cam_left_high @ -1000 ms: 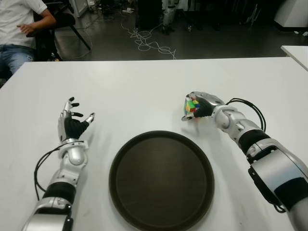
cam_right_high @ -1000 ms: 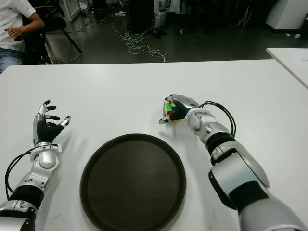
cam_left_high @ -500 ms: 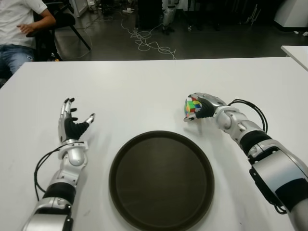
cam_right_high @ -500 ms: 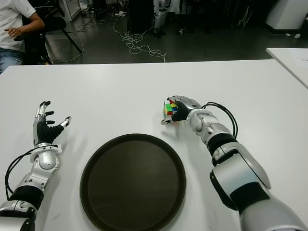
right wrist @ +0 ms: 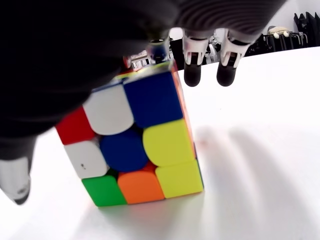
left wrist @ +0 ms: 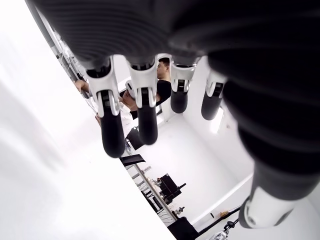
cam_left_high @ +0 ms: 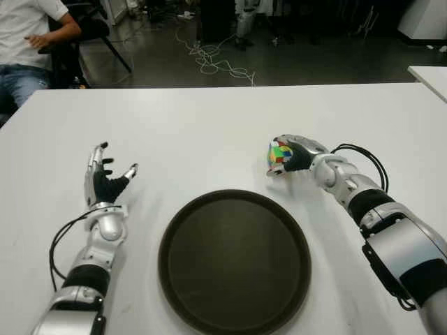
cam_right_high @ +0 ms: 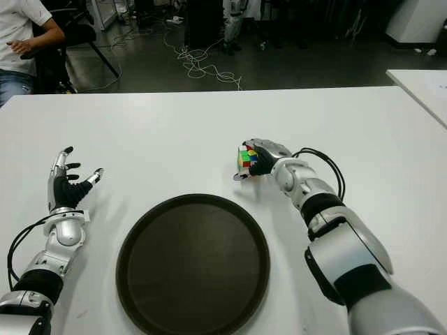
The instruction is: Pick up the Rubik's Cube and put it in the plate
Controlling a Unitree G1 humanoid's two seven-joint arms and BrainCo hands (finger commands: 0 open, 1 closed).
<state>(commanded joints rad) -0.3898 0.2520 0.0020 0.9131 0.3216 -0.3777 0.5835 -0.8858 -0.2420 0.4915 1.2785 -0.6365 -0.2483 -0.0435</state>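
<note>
The Rubik's Cube [cam_left_high: 279, 154] sits at the middle right of the white table [cam_left_high: 195, 125], just beyond the rim of the round dark plate [cam_left_high: 234, 259]. My right hand [cam_left_high: 288, 157] is curled over it. In the right wrist view the cube [right wrist: 137, 145] stands low on the table surface with fingers [right wrist: 192, 70] over its top and the thumb [right wrist: 15, 182] at its side. My left hand [cam_left_high: 105, 178] shows at the left of the plate, palm facing inward; its fingers [left wrist: 112, 130] are spread and hold nothing. The plate holds nothing.
A person [cam_left_high: 28, 38] sits on a chair beyond the table's far left corner. Cables [cam_left_high: 216, 59] lie on the floor behind the table. Another white table's corner [cam_left_high: 429, 73] shows at the far right.
My right hand with the cube has barely shifted, staying just beyond the plate's rim. The left hand's fingers have straightened slightly.
</note>
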